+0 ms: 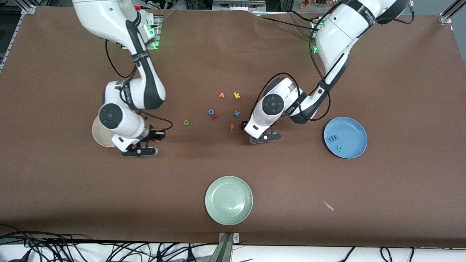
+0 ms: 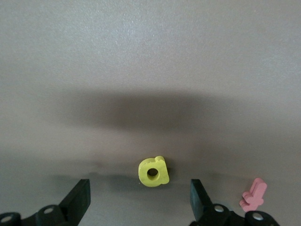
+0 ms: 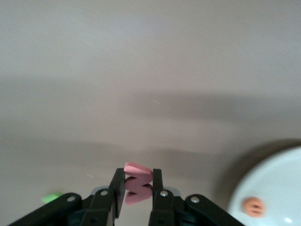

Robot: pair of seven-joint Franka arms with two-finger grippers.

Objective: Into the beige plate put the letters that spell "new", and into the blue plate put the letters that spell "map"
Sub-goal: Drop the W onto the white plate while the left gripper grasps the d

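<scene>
The left gripper hung low over the table with its jaws spread wide, the yellow a lying flat on the brown surface between them, the red-orange f just beside one finger. Foam this small should be featherlight and squashy — I'd pinch it across its outer edges, gently, since it could flip or squirt out. Meanwhile the right gripper was clamped on the pinkish-red w, held on edge beside the beige plate, where the orange e already sat. The blue plate held the blue m and teal p — the green n lay out on the table.
</scene>
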